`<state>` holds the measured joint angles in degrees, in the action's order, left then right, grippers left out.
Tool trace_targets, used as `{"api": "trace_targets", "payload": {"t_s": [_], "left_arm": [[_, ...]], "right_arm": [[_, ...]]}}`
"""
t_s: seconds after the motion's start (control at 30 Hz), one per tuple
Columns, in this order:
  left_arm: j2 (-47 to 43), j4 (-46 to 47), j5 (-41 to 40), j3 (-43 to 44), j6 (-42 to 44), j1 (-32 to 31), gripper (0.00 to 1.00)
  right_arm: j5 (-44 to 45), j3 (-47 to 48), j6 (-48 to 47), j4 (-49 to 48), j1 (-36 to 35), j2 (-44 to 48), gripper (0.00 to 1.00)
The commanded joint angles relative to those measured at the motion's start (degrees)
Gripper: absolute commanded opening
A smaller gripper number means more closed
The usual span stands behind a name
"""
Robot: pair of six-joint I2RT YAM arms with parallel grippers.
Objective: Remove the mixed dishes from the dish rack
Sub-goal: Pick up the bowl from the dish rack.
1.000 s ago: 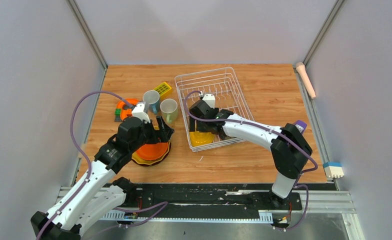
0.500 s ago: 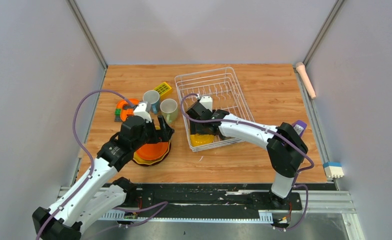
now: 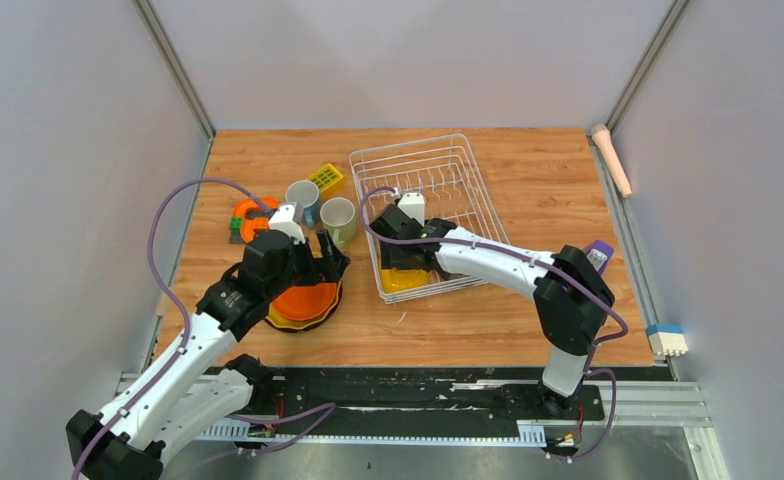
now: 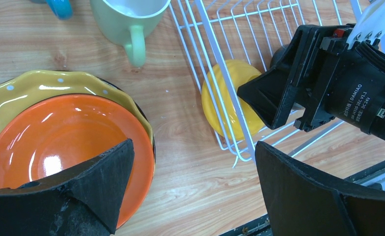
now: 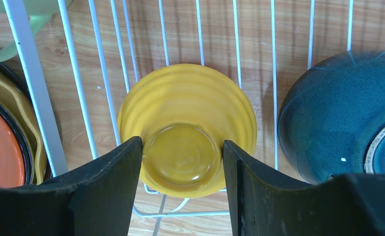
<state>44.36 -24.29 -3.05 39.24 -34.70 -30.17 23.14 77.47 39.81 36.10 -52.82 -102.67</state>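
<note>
Tabletop rack [image 5: 35, 83]: yellow bowl [image 5: 185, 98] lies between right hand [image 5: 181, 145] fingers [image 5: 107, 196].

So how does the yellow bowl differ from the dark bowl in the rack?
The yellow bowl is ribbed; the dark bowl is smooth, blue-grey and looks larger. The right end effector straddles the yellow bowl, not the dark bowl. Both lie in the dish rack, bases showing.
</note>
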Motion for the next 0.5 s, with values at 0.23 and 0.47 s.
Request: {"api": "trace_targets", "payload": {"t_s": [0.23, 0.47], "left_arm": [[-0.81, 1.59, -1.22, -0.04, -0.14, 0.22, 1.0], [-1.02, 1.12, -1.52, 0.13, -0.13, 0.2, 1.0]], "right_arm": [[3.96, 6.86, -2.94, 1.26, -2.4, 0.6, 0.18], [6.81, 7.33, -3.74, 2.28, -2.65, 0.77, 0.18]]}}
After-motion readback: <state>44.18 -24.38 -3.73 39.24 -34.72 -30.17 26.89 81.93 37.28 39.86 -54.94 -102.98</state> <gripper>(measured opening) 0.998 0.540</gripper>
